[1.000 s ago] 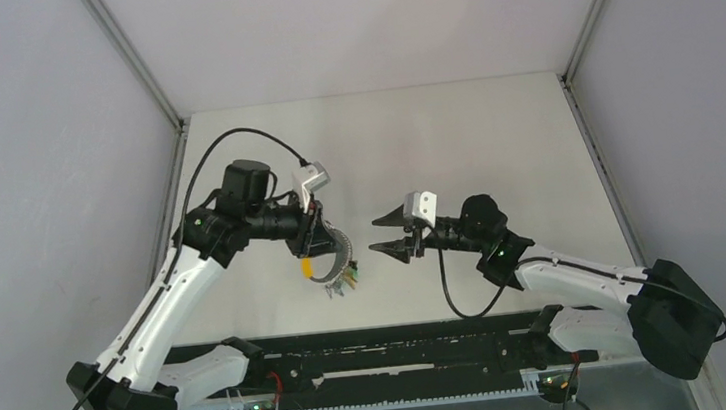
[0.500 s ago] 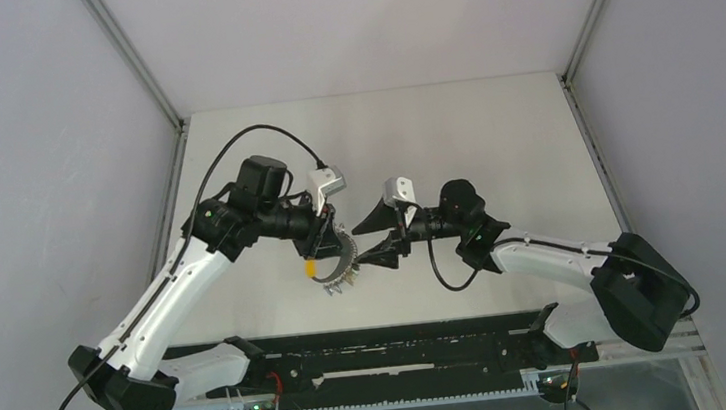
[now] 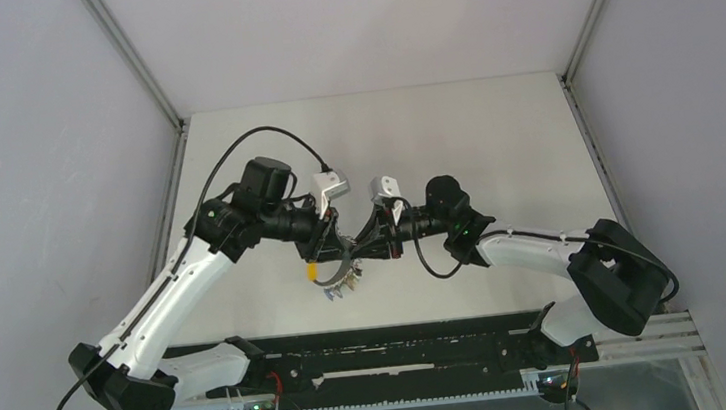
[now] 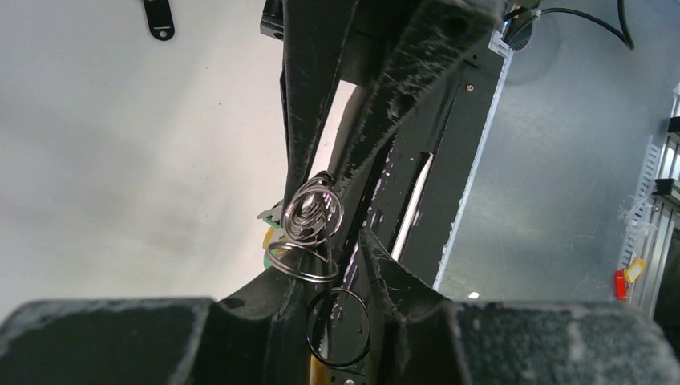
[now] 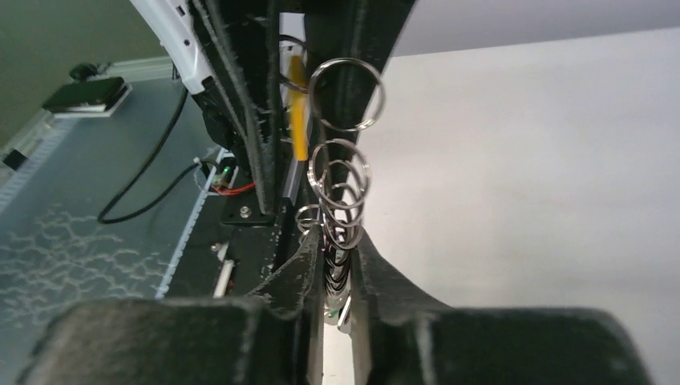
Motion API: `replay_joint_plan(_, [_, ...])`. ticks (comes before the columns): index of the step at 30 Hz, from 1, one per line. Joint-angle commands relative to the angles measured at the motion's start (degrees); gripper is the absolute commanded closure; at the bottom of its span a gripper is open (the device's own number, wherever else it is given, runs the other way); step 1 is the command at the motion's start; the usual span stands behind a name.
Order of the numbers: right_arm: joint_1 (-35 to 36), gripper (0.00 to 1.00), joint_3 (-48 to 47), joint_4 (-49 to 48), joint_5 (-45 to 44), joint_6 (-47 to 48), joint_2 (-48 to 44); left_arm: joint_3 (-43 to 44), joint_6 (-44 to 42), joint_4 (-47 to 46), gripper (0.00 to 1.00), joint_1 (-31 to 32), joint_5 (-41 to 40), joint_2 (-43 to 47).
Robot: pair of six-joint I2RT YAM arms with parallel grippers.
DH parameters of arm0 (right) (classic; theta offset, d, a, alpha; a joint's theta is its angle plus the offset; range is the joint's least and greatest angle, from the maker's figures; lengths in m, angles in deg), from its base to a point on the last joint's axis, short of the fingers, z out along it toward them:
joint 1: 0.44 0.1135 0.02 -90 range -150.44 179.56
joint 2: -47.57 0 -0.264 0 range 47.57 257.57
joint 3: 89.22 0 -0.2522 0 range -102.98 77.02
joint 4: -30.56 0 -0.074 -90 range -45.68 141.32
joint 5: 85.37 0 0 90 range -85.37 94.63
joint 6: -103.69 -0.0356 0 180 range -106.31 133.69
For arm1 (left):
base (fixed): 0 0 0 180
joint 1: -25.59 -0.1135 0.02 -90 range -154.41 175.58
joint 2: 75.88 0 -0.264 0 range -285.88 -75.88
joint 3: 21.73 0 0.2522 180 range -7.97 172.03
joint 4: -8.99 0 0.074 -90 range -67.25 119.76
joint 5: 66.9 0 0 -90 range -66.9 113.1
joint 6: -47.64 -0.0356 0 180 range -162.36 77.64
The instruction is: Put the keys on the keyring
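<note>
1. We see the two arms meeting tip to tip above the table (image 3: pixel 452 126). The keyring (image 3: pixel 329 269) hangs between them, with its yellow band (image 3: pixel 311 267) and the bunch of blue and green tags (image 3: pixel 344 283) dangling beneath.
2. The left gripper (image 4: pixel 327 277) is pinching the keyring. In its wrist view a cluster of small rings (image 4: pixel 311 220) sits right at its fingertips, and a dark ring lies lower in the gap.
3. The right gripper (image 5: pixel 337 245) has its fingers pressed nearly together on the same chain. In its own view the small rings climb out of the narrow gap toward the large ring (image 5: pixel 346 95).
4. The loose key (image 4: pixel 159 16) is in neither tool. We take the small black piece with a hole at the top edge of the left wrist view to be part of the right arm's camera. It is partly cut off by the frame, and we cannot find a loose key in the overhead view.
5. We judge the step in hand to be preparation. The ring is gripped from both sides, probably to steady it or turn it so that a split end faces outward. No threading has begun.
6. The next move calls for one gripper to hold the ring steady while the other lets go and takes a new grip on it.
</note>
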Motion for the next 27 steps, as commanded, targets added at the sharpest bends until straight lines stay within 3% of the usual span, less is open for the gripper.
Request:
replay_joint_plan(1, [-0.9,1.00,-2.6,-3.6,3.1,-3.4,-0.4,2.8,-0.8,-1.9,1.00,0.4,1.2,1.2])
replay_joint_plan(4, [-1.8,1.00,-2.5,-4.5,3.8,-5.2,-1.0,0.7,0.5,-3.9,0.94,0.4,-0.3,3.0])
replay_joint_plan(12, [-4.4,1.00,0.1,-11.0,-0.2,-13.2,-4.4,-12.9,11.7,-21.8,0.54,-1.2,-4.6,14.8])
replay_joint_plan(19, [-6.9,1.00,3.4,-18.2,-6.3,-21.8,-6.6,-25.8,24.4,-38.8,0.45,-3.8,-7.6,27.1])
replay_joint_plan(27, [-7.5,1.00,6.2,-24.5,-10.7,-26.9,-8.5,-36.4,33.7,-53.8,0.42,-3.9,-10.4,30.4])
